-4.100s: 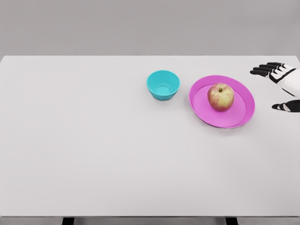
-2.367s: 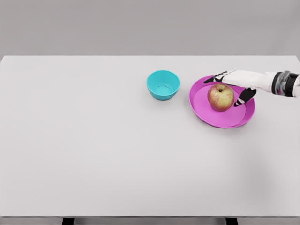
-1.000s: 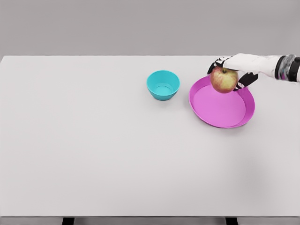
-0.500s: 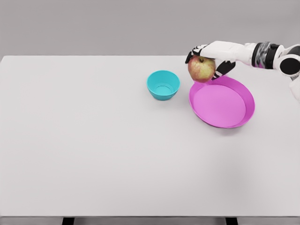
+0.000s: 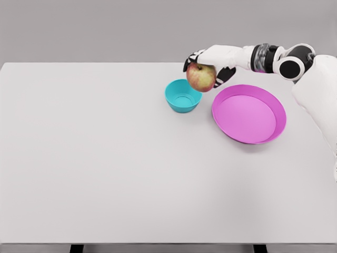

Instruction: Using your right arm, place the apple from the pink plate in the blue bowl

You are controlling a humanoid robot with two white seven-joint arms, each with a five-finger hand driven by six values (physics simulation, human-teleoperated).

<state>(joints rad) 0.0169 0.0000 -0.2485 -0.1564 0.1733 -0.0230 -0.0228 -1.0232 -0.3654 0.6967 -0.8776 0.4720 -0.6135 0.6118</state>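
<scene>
since the earlier frame, right hand (image 5: 209, 62) has carried apple (image 5: 200, 77) leftward off pink plate (image 5: 249, 113), fingers clasped around it, over blue bowl (image 5: 182, 95) rim.

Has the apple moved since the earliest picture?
Yes. The apple has left the pink plate, where it lay at first, and now hangs in the right hand, up and to the left, at the blue bowl's right rim.

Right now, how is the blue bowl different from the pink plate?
The blue bowl is small and deep; the pink plate is wide and shallow. The bowl is teal-blue, the plate magenta. The right hand holds the apple over the bowl's right rim, not the plate. Both are round, holding nothing, on the table.
</scene>
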